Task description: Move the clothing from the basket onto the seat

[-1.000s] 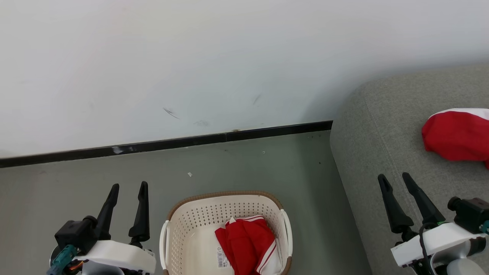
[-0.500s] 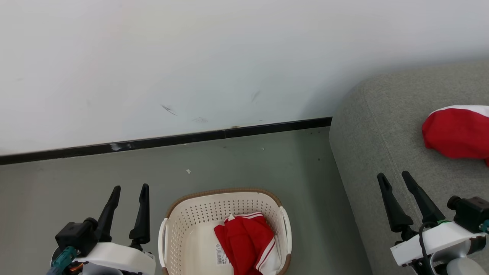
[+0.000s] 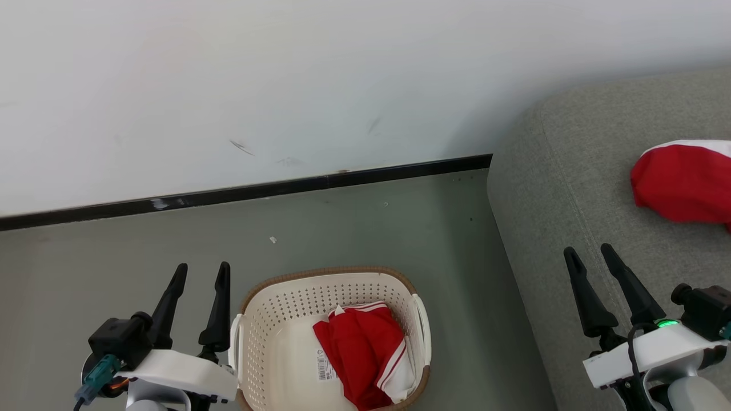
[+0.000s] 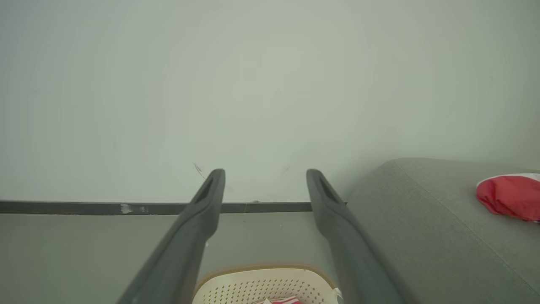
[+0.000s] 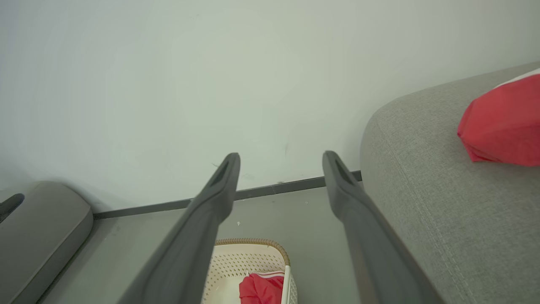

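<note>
One garment across, one to go
The camera has tipped down, showing more of the basket with its red garment; the other garment lies right, on the seat. Left gripper and right gripper stand wide, empty.

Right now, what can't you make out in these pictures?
- Red garment on the seat: head view, right edge cuts it off.
- Basket: head view, bottom edge cuts off its near end.
- Garment in the basket: head view, its folds hide whatever lies beneath.
- Barcode label: head view, print too small to read.
</note>
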Controlling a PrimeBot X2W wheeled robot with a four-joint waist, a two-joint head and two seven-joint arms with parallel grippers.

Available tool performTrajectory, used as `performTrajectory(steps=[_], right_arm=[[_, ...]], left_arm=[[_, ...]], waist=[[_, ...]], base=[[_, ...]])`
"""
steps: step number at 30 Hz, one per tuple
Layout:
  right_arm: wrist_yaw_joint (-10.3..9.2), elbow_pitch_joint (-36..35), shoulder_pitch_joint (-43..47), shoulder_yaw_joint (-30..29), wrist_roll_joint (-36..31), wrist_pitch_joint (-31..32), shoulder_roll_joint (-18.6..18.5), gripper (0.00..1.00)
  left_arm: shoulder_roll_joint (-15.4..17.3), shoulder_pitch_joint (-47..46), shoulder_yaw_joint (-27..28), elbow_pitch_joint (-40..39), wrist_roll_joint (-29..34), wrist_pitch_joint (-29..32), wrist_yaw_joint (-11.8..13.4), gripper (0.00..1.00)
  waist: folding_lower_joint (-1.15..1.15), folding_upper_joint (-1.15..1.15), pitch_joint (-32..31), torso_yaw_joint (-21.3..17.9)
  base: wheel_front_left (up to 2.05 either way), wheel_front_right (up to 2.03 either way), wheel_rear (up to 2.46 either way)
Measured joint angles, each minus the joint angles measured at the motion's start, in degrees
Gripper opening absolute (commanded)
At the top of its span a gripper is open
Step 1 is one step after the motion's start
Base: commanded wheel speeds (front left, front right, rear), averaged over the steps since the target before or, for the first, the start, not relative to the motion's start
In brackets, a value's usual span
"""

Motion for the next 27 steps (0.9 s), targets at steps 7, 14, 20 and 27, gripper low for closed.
performTrajectory(steps=[7, 14, 20, 27], right_arm=[[0.0, -0.4, -1.2, -0.3, 0.0, 0.0, 0.1, 1.0], [0.0, -0.8, -2.0, -0.4, 0.0, 0.0, 0.0, 1.0], [0.0, -1.9, -2.1, -0.9, 0.0, 0.0, 0.1, 1.0], [0.0, -2.7, -4.1, -1.8, 0.0, 0.0, 0.5, 1.0]], left_arm=[[-0.2, -1.5, -0.7, 1.4, 0.4, 0.0, -0.5, 1.0], [-0.4, -3.2, -1.7, 2.6, 0.8, 0.0, -1.2, 1.0], [-0.4, -4.5, -2.9, 3.6, 1.1, 0.0, -1.7, 1.0], [-0.4, -6.8, -4.3, 5.2, 2.5, 0.0, -2.0, 1.0]], waist=[[0.0, 0.0, 1.9, -0.6], [0.0, 0.0, 4.0, -1.1], [0.0, 0.0, 6.2, -1.7], [0.0, 0.0, 9.0, -2.5]], base=[[0.0, 0.0, 0.0], [0.0, 0.0, 0.0], [0.0, 0.0, 0.0], [0.0, 0.0, 0.0]])
